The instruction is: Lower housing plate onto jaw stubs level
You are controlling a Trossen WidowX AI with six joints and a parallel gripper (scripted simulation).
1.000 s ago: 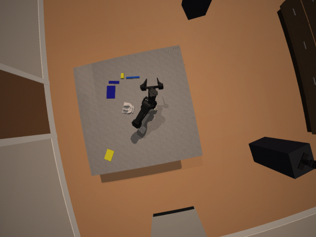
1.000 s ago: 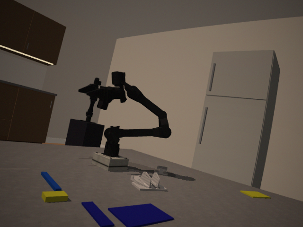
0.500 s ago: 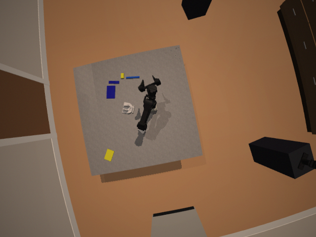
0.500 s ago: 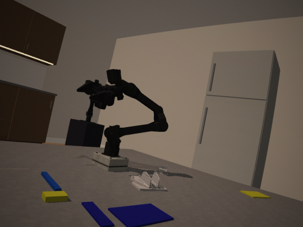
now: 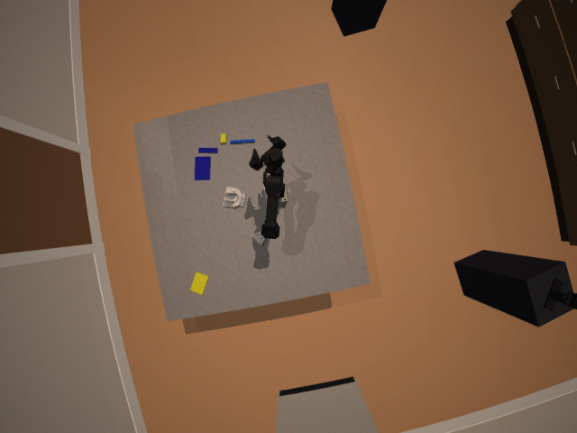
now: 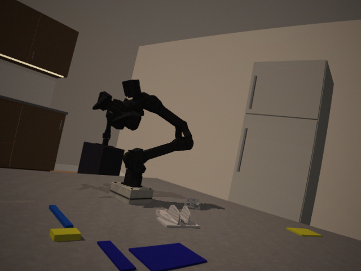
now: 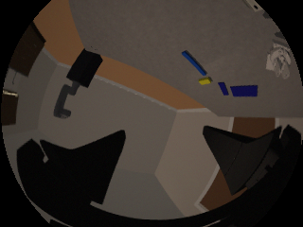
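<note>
A white base part with two upright, ribbed jaws [image 5: 233, 198] [image 6: 174, 215] [image 7: 279, 61] lies on the grey table [image 5: 303, 116]. A small pale grey piece, which looks like the housing plate [image 5: 258, 238] [image 6: 192, 201], lies apart from the jaws on the table, partly in the arm's shadow. It does not sit on the jaws. How it is turned is too small to tell. My gripper [image 5: 261, 143] [image 6: 103, 114] [image 7: 165, 132] is open and empty, high above the table and well away from both white parts. Jaw pins are too small to make out.
A blue bar [image 5: 242, 141] [image 6: 60, 215] [image 7: 194, 62], a yellow block [image 5: 224, 138] [image 6: 65, 234] [image 7: 204, 81], a dark blue strip [image 5: 207, 150] [image 6: 115, 255] and a dark blue plate [image 5: 202, 168] [image 6: 167, 256] lie beyond the jaws. A flat yellow plate [image 5: 198, 283] [image 6: 303, 231] lies near a table corner.
</note>
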